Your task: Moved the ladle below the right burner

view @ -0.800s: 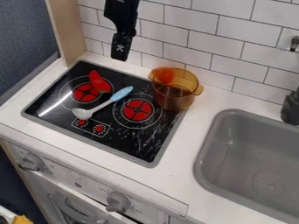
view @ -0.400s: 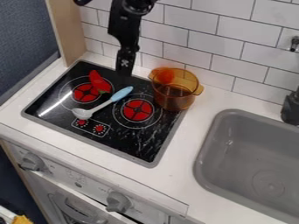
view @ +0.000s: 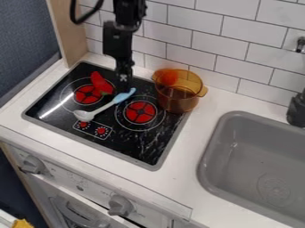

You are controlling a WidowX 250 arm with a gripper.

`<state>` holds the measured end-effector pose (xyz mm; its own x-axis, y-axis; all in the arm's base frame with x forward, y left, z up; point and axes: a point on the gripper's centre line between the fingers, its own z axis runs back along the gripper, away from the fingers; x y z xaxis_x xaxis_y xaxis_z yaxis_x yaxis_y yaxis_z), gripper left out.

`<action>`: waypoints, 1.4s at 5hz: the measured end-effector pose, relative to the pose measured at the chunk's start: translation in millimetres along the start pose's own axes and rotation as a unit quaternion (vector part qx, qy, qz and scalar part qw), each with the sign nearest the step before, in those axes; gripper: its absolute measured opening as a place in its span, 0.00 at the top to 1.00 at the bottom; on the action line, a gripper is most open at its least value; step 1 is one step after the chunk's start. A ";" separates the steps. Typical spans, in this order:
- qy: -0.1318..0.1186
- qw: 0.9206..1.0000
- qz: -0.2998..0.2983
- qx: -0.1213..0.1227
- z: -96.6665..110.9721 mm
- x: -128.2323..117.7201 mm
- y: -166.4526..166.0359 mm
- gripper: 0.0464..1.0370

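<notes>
The black gripper (view: 124, 86) hangs down from the top, its tip at the upper end of the ladle's blue handle; whether it touches the handle I cannot tell. The ladle (view: 105, 107) lies slantwise on the black stove top, between the two burners. Its pale bowl is at the lower left, just above the printed control dials, and its light blue handle points up and right. The right burner (view: 140, 112) is a red disc inside white rings, just right of the ladle.
An amber pot (view: 177, 99) stands at the stove's back right corner, with something orange-red at its upper left. A red toy piece (view: 101, 83) lies by the left burner (view: 88, 94). The grey sink (view: 262, 173) is at the right, and a tiled wall (view: 196, 40) rises behind.
The gripper has come down from in front of the tiled wall to the end of the ladle's handle. Ladle, pot and red piece have stayed where they were.
</notes>
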<state>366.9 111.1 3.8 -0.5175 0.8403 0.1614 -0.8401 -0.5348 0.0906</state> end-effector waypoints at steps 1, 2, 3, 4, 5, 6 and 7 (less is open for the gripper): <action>-0.012 1.000 0.009 0.015 -21.0 3.4 -4.2 0.04; -0.011 1.000 0.015 0.009 -21.4 2.8 -5.9 0.07; -0.005 1.000 0.019 0.000 -27.9 1.7 -4.4 0.35; -0.016 1.000 0.022 -0.007 -29.0 2.5 -0.1 0.65; -0.017 1.000 0.014 -0.014 -29.1 2.0 5.0 0.75; -0.019 1.000 0.007 -0.016 -28.4 2.2 9.8 0.75; -0.022 1.000 -0.014 -0.015 -26.7 5.9 20.8 0.75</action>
<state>342.0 107.4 -19.6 -0.4864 0.8498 0.2031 -0.8591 -0.5075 0.0665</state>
